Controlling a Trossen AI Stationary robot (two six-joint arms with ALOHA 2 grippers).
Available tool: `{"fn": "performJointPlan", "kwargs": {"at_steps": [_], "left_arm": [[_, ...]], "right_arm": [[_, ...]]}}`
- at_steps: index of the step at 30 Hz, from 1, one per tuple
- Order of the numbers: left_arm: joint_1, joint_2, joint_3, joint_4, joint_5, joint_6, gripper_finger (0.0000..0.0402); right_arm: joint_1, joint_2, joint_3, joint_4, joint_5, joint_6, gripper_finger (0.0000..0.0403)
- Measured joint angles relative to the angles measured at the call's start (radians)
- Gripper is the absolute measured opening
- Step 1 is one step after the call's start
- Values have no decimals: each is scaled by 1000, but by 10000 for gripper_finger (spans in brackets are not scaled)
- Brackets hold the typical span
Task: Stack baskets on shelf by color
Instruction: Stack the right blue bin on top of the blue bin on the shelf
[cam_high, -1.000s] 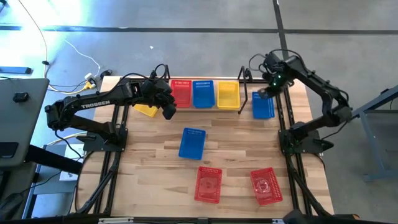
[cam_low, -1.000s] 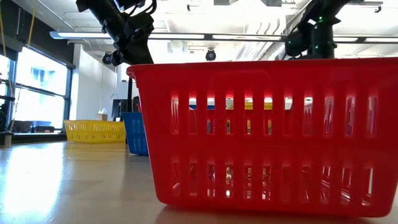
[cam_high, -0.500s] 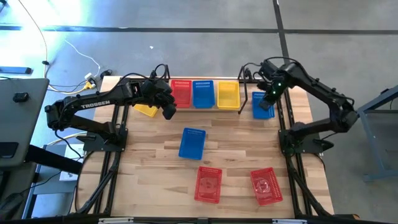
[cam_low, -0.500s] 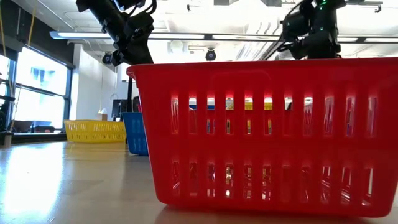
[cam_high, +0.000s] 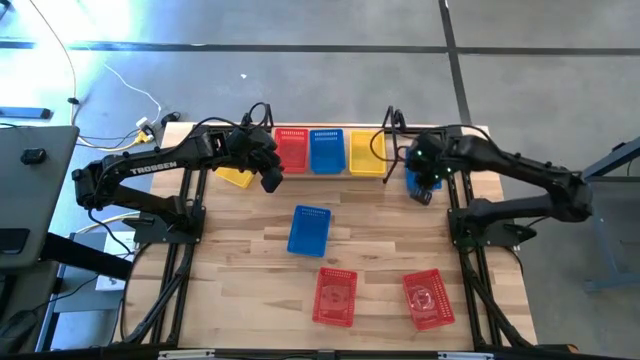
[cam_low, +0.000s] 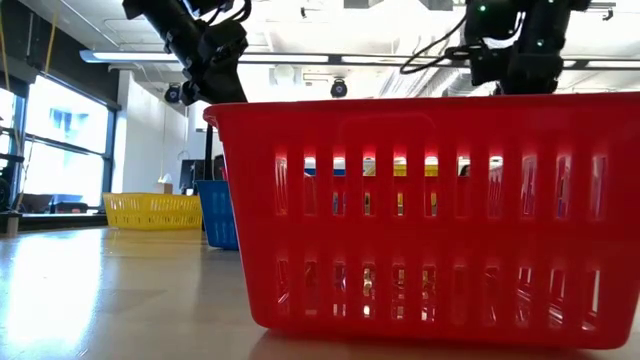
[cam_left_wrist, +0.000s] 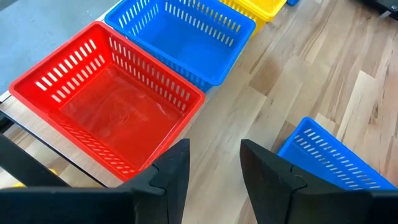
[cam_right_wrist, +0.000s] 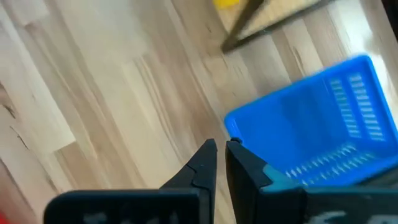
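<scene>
The right gripper (cam_high: 422, 190) has swung inward since a second ago, and it now clamps the rim of the blue basket (cam_high: 420, 176) just right of the shelf (cam_high: 392, 150), fingers nearly closed. The left gripper (cam_high: 271, 180) has not moved: it hangs part-open in front of the red basket (cam_high: 292, 149) on the shelf.

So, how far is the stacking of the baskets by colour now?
Done: a red shelf basket, a blue shelf basket and a yellow shelf basket sit side by side on the shelf. In hand: the right gripper is at the blue end basket; the left gripper hangs open. Left: the middle blue basket, two red table baskets and a yellow table basket.
</scene>
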Motion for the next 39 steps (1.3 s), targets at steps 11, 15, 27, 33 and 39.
{"fn": "performJointPlan", "kwargs": {"at_steps": [11, 15, 27, 33, 39], "left_arm": [[0, 0, 0, 1, -1, 1, 131], [0, 0, 0, 1, -1, 0, 131], [0, 0, 0, 1, -13, 1, 131], [0, 0, 0, 2, -40, 18, 131], [0, 0, 0, 2, -42, 19, 131]], "right_arm": [[57, -23, -144, 126, 13, -101, 21], [57, -23, -182, 173, 14, -109, 21], [48, -15, -194, 175, 71, -84, 18], [48, 1, -193, 175, 110, -66, 25], [48, 80, -193, 174, 126, -62, 82]]}}
